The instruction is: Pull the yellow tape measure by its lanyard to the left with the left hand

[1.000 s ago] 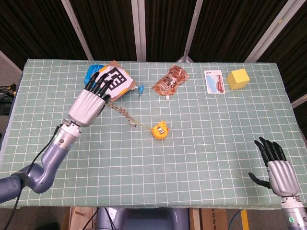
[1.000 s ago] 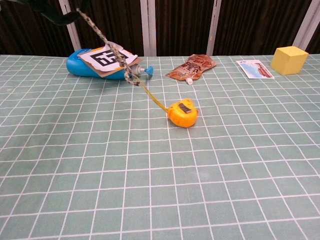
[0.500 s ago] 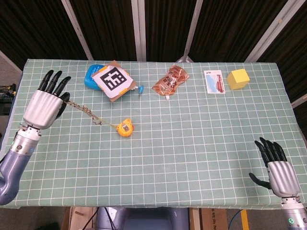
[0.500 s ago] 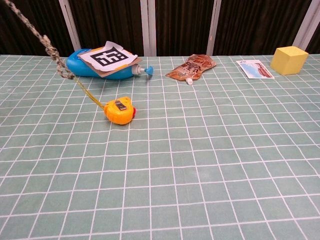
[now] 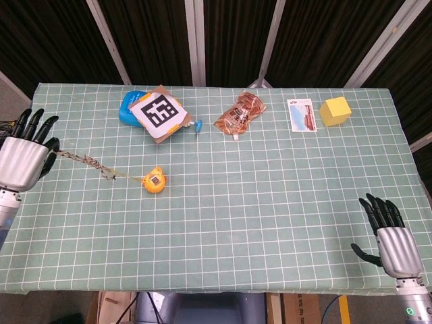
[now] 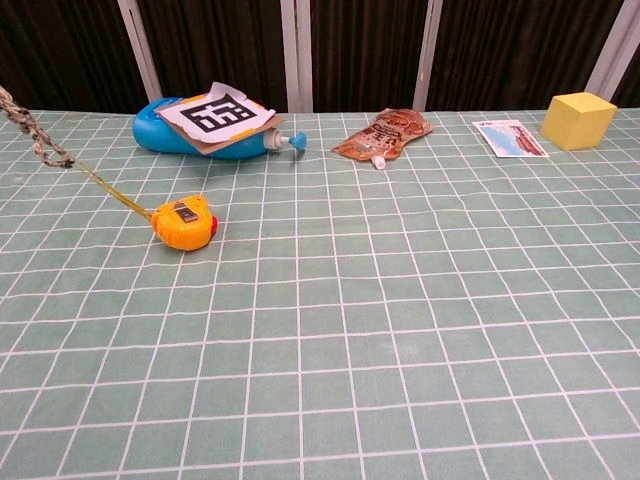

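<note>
Head view, left hand: the left hand at the table's left edge grips the braided lanyard, stretched taut.
Head view, tape measure: the yellow tape measure lies below the blue bottle.
Head view, right hand: the right hand holds nothing, fingers apart.
Chest view: the lanyard slants up off the left edge; neither hand shows.

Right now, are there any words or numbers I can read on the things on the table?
No readable words.
White square card: a black-and-white code pattern, no letters.
Small picture card: print too small.
Brown foil pouch: print blurred.
Yellow tape measure: label too small.
</note>
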Available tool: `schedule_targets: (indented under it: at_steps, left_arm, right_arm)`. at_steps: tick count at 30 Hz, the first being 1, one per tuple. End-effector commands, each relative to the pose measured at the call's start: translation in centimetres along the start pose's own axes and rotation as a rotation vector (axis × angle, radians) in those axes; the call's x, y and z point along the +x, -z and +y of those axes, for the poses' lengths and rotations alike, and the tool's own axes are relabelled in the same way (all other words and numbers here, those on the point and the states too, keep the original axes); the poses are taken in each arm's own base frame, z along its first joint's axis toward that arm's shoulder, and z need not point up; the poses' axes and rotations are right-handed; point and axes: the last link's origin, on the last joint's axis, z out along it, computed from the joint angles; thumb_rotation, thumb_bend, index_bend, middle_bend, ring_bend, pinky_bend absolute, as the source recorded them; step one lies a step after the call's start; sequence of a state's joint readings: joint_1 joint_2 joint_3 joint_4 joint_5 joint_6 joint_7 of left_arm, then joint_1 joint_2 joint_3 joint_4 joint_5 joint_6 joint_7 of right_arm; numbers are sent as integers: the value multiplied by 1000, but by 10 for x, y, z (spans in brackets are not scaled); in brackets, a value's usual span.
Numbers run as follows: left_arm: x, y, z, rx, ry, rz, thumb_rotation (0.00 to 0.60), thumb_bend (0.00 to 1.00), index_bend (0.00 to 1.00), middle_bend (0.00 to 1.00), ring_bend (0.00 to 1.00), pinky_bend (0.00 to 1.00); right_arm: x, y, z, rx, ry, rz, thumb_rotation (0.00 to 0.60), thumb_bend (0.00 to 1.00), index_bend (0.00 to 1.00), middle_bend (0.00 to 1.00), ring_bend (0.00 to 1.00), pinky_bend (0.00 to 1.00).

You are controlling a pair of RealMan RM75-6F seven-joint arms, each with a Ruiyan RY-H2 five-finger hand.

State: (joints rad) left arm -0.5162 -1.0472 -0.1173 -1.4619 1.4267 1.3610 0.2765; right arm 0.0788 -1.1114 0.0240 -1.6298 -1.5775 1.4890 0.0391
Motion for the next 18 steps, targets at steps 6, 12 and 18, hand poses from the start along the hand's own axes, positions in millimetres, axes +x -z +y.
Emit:
schedule_targets:
  at_steps: [6,12,18]
  left_arm:
    - [-33,45,-23,90,78,-196,600,233,344,24,0,7]
    - [-36,90,9,191,327,-270,600,135,229,3,0,2]
    - [-24,145,54,116,433,-270,600,92,62,0,0,0]
  right_arm:
    - [0,1,-1,3,5,1,600,220,0,0,0,0]
    - [0,1,-1,5,8,1,600,219,0,0,0,0]
    - [0,1,-2,20,12,-2,600,219,0,0,0,0]
